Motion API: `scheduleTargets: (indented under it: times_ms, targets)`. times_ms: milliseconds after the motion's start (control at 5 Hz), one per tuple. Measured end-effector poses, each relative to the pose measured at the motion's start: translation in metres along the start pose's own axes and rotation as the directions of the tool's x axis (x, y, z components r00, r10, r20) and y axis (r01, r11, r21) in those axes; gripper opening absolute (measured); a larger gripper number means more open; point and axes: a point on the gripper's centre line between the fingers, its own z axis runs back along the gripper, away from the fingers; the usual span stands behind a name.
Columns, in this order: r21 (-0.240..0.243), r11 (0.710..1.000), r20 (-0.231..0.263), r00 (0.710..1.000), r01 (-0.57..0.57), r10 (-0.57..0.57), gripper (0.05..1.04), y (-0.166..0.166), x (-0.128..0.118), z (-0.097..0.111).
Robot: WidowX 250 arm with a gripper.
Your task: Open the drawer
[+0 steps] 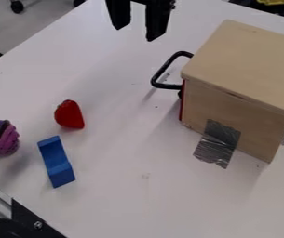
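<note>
End effector (135, 33), its fingers spread wide, hangs apart from the black drawer handle (164, 68).

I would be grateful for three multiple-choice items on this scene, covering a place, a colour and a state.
1. The blue block and the wooden box are:
A) stacked
B) touching
C) apart

2. The drawer handle is:
A) black
B) white
C) yellow

3. The drawer is:
A) shut
B) half out
C) fully out

Key:
1. C, as white tabletop shows between them.
2. A, as its bent bar is black.
3. A, as its red front sits against the box.
</note>
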Motion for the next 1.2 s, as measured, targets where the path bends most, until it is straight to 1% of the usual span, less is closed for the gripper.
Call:
scheduleTargets:
  times_ms: [200, 400, 600, 800, 1000, 1200]
  targets:
    - [-0.007, 1.000, -0.025, 1.000, 0.000, 0.000, 1.000, 0.000, 0.000, -0.008]
    - [-0.011, 1.000, -0.079, 0.997, -0.028, 0.027, 1.000, 0.006, 0.005, -0.022]
    - [-0.008, 0.999, -0.109, 0.993, -0.051, 0.050, 1.000, 0.017, 0.016, -0.034]
    - [0.022, 0.998, -0.100, 0.993, -0.067, 0.069, 1.000, 0.024, 0.022, -0.045]
    - [0.053, 0.995, -0.044, 0.995, -0.089, 0.092, 1.000, 0.028, 0.027, -0.054]
    - [0.068, 0.992, -0.034, 0.994, -0.103, 0.106, 1.000, 0.028, 0.018, -0.079]
